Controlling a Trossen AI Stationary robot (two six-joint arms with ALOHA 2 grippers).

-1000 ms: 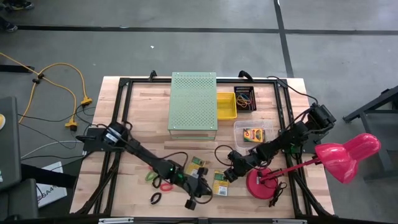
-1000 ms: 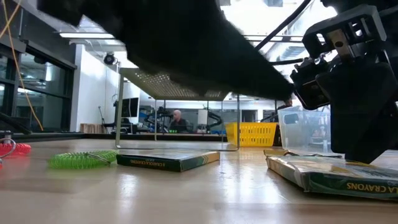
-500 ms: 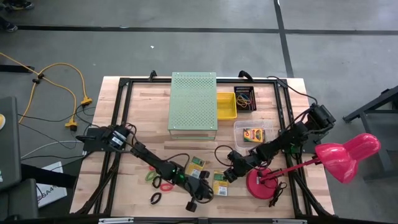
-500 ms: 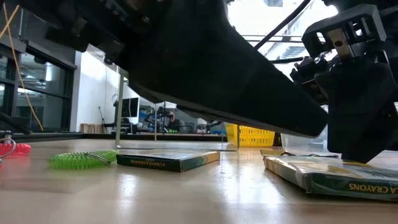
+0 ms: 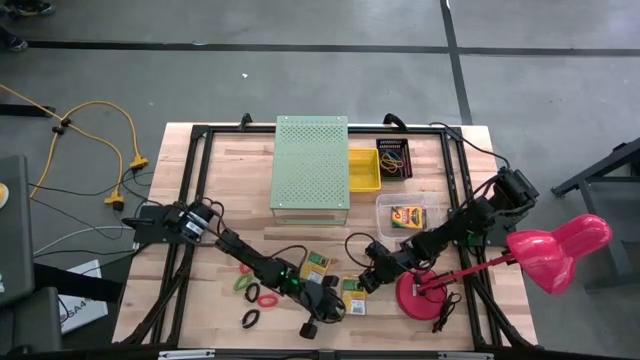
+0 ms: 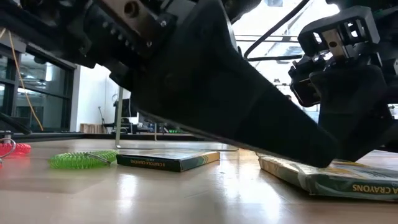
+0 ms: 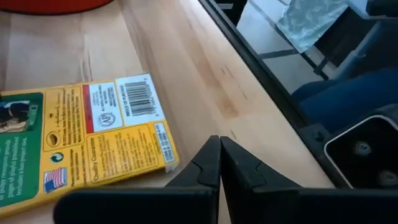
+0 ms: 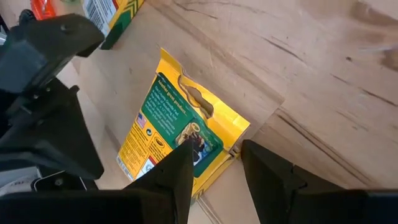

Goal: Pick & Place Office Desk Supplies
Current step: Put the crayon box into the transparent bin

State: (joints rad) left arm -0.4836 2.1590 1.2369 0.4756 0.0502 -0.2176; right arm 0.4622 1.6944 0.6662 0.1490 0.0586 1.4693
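A yellow-and-green crayon box (image 5: 353,293) lies flat on the table between my two grippers. My left gripper (image 7: 219,163) is shut and sits low beside this box's barcode corner (image 7: 163,149), on its near side. My right gripper (image 8: 214,163) is open, slanting down over the box's (image 8: 180,134) hang-tab end. A second crayon box (image 5: 318,265) lies flat just beyond. Green (image 5: 243,283), red (image 5: 266,297) and black (image 5: 250,318) elastic loops lie to the left. My left gripper's shut fingers (image 7: 208,168) lie right against the barcode corner of the crayon box, pointing low toward the table's right; I cannot tell whether they touch it. My right gripper has one finger (image 8: 180,171) in front of the box's tab end; I cannot tell whether it touches.
The red lamp base (image 5: 420,295) stands just right of the box, with the pink lamp head (image 5: 555,250) beyond the table's right edge. At the back stand the pale-green perforated box (image 5: 310,163), a yellow bin (image 5: 363,168), a black tray of bands (image 5: 393,158) and a clear tub (image 5: 404,213).
My left gripper, still shut, has come down and toward the table's right, closing on the crayon box in front of my right gripper.
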